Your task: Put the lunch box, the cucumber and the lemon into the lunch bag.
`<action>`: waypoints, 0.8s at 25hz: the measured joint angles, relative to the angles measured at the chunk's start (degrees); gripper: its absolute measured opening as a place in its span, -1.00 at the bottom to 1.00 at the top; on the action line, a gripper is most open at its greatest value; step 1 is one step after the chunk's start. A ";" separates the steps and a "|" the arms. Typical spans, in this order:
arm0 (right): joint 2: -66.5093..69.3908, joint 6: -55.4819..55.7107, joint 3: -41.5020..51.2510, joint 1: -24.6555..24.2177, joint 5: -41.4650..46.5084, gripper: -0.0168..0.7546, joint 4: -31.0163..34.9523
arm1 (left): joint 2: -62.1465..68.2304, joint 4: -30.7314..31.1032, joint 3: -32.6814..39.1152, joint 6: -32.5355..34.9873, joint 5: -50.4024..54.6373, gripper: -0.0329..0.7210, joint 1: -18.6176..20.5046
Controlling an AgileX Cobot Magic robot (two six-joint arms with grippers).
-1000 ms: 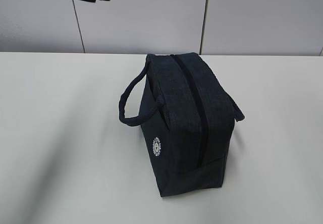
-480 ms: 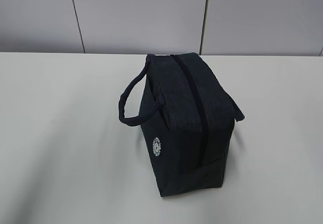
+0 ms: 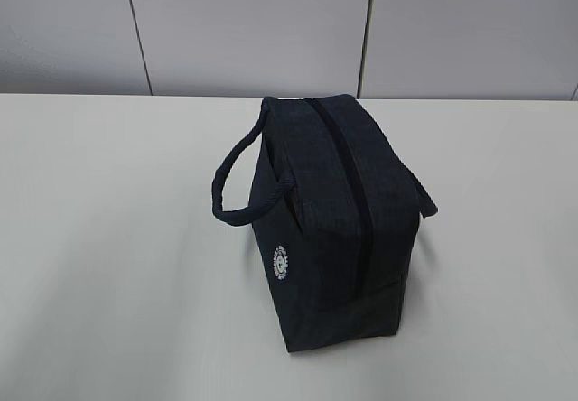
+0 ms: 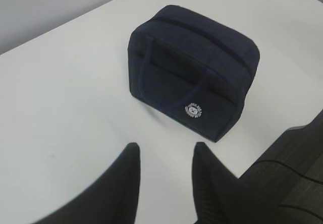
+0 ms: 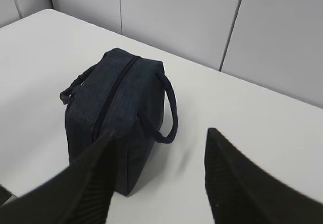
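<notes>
The dark navy lunch bag point(image 3: 334, 220) stands on the white table point(image 3: 108, 238) with its top zipper shut and its round white logo point(image 3: 281, 262) facing front left. It also shows in the left wrist view point(image 4: 194, 70) and the right wrist view point(image 5: 113, 113). My left gripper point(image 4: 165, 151) is open and empty, high above the table, apart from the bag. My right gripper point(image 5: 160, 133) is open and empty, also raised and apart from the bag. Neither gripper shows in the exterior view. The lunch box, the cucumber and the lemon are out of view.
Grey wall panels point(image 3: 253, 31) stand behind the table. The table's edge and dark floor with cables point(image 4: 298, 168) show at the lower right of the left wrist view.
A dark arm part at the top left of the exterior view one second ago has left the view. The bag has not moved.
</notes>
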 joint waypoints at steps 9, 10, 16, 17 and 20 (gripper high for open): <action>-6.87 1.40 7.58 0.00 6.56 0.12 0.24 | -21.77 9.23 13.34 -12.20 1.34 -0.30 0.00; -7.90 1.72 8.20 0.00 7.45 0.12 0.24 | -23.85 9.50 14.87 -12.56 2.04 -0.30 0.00; -16.54 2.61 11.26 0.00 12.50 0.12 0.36 | -36.93 11.74 21.43 -14.02 6.29 -0.30 0.00; -17.60 2.61 11.24 0.00 13.19 0.12 0.36 | -38.52 12.33 22.20 -14.42 7.31 -0.30 0.00; -20.48 2.71 11.24 0.00 15.75 0.12 0.36 | -43.79 13.24 24.18 -15.19 8.78 -0.30 0.00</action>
